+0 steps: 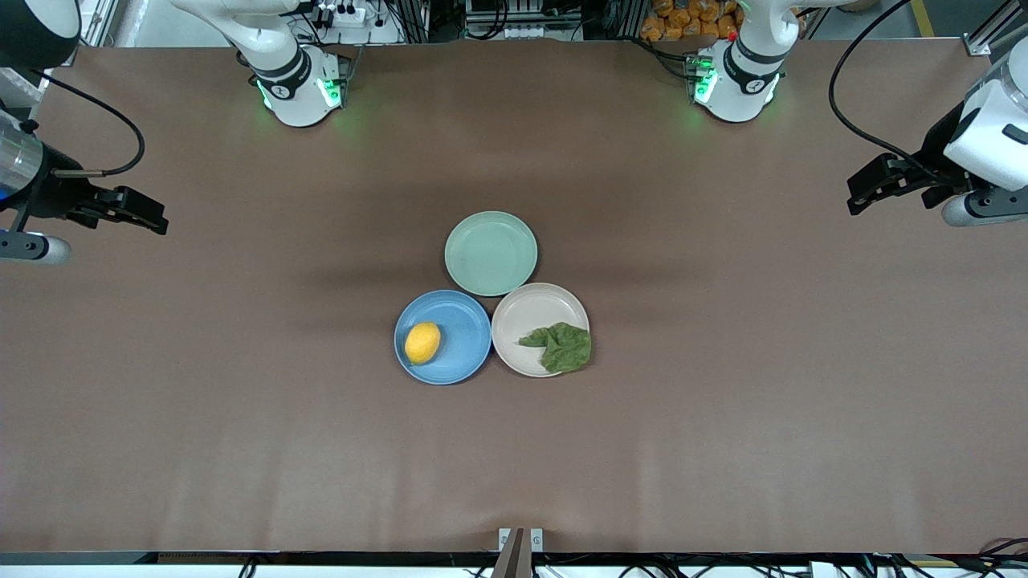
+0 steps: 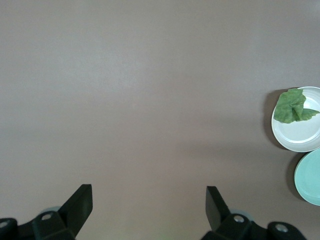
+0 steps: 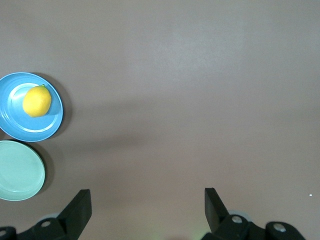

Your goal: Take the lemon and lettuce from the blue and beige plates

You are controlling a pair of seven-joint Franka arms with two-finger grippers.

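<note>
The yellow-orange lemon (image 1: 422, 343) lies on the sky blue plate (image 1: 462, 317) at the table's middle; it also shows in the right wrist view (image 3: 37, 101). The dark green lettuce (image 1: 560, 346) lies on the beige plate (image 1: 526, 309) beside it, draped over the rim toward the left arm's end; it also shows in the left wrist view (image 2: 292, 106). My right gripper (image 1: 152, 218) is open and empty over bare table at the right arm's end. My left gripper (image 1: 858, 193) is open and empty over bare table at the left arm's end. Both arms wait away from the plates.
A pale mint-green plate (image 1: 491, 253) stands empty, touching both other plates, farther from the front camera. The brown table (image 1: 723, 417) stretches wide around the three plates. The arm bases (image 1: 299, 88) stand at the table's edge farthest from the front camera.
</note>
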